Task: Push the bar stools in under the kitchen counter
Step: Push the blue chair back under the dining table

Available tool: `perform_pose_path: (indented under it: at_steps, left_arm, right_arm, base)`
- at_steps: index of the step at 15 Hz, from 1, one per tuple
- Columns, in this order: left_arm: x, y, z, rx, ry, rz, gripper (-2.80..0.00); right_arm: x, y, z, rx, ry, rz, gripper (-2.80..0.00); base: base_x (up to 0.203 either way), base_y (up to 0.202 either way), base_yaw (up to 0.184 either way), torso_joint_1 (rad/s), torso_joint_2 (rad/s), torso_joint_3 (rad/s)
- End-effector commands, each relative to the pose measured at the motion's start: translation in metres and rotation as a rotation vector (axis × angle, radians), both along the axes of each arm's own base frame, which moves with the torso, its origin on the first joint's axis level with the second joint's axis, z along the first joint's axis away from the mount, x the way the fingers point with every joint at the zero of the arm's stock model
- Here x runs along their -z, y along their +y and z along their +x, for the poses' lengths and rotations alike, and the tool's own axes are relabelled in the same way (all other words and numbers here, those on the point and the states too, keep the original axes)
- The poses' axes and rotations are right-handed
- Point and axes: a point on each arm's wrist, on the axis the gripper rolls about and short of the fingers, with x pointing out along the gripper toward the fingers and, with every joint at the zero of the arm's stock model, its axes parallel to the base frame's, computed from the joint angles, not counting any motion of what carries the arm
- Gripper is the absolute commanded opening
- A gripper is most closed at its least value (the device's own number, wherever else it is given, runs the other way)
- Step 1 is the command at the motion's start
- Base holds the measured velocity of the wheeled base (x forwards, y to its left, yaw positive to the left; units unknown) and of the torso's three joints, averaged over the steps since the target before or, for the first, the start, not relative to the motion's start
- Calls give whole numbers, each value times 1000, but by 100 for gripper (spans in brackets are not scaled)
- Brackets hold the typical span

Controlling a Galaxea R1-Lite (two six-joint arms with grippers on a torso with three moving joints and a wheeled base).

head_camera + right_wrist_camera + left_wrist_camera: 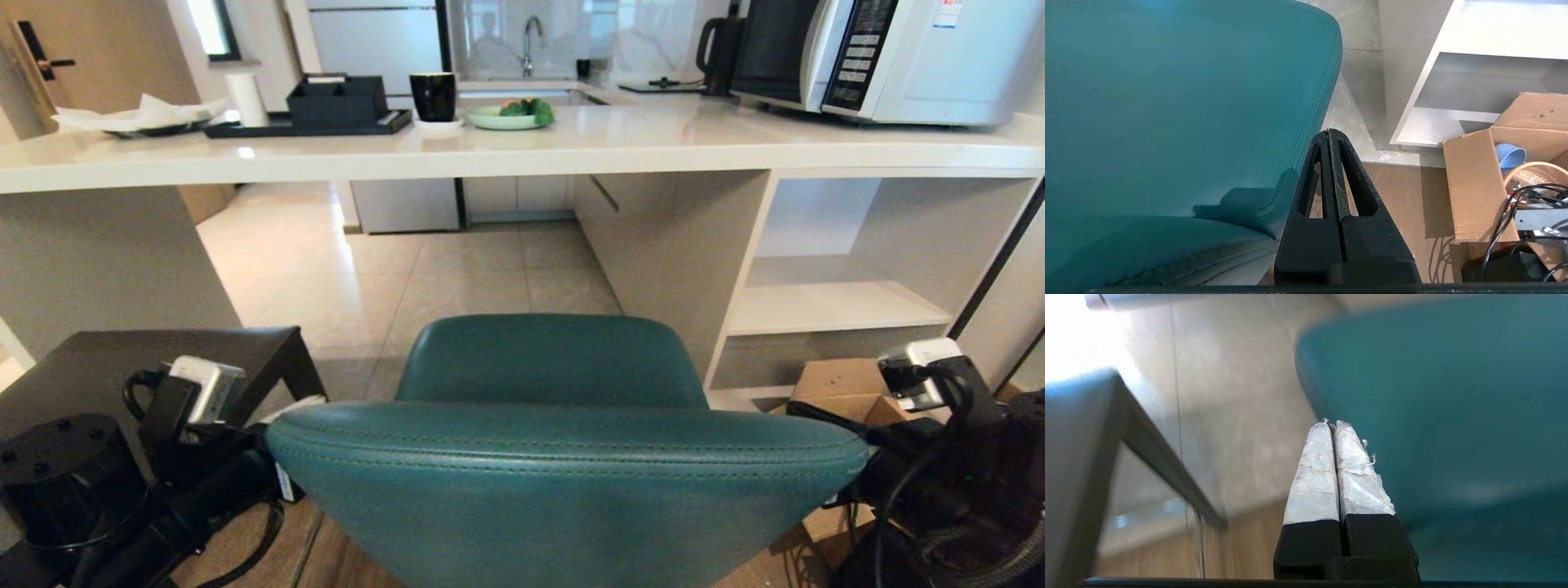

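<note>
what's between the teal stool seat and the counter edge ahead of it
Only bare tiled floor lies between the teal stool and the kitchen counter, as the head view shows.

The teal bar stool (563, 457) is seen from behind, its seat facing the white kitchen counter (571, 143). The dark grey stool (122, 367) stands to its left. A microwave (890, 53), black cup (433, 95) and green plate (510, 117) are set on the counter.

The teal stool (563, 441) stands before the kitchen counter (522, 147); the other stool (122, 359) is to its left, a cardboard box (841, 388) to its right.
</note>
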Motion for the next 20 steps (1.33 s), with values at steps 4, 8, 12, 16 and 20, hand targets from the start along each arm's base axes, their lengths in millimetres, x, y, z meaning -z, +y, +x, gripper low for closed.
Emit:
perform_pose_path:
  at_steps: [4,8,12,16,20]
  left_arm:
    - [9,-15,-1,51,35,12,-280]
    - [4,-25,9,56,-2,3,-280]
    - [6,-30,8,72,7,6,-280]
    - [10,-36,9,97,23,10,-280]
    - [12,-38,22,82,19,8,-280]
  right_arm:
    - [5,10,6,-29,19,-11,-280]
    - [8,19,5,-67,33,-21,-280]
    - [7,33,22,-82,31,-20,-280]
    - [7,53,54,-75,25,-16,-280]
    - [3,56,68,-53,5,-6,-280]
  base:
    - [0,0,0,0,0,0]
    - [0,0,0,0,0,0]
    - [0,0,0,0,0,0]
    - [0,0,0,0,0,0]
    - [0,0,0,0,0,0]
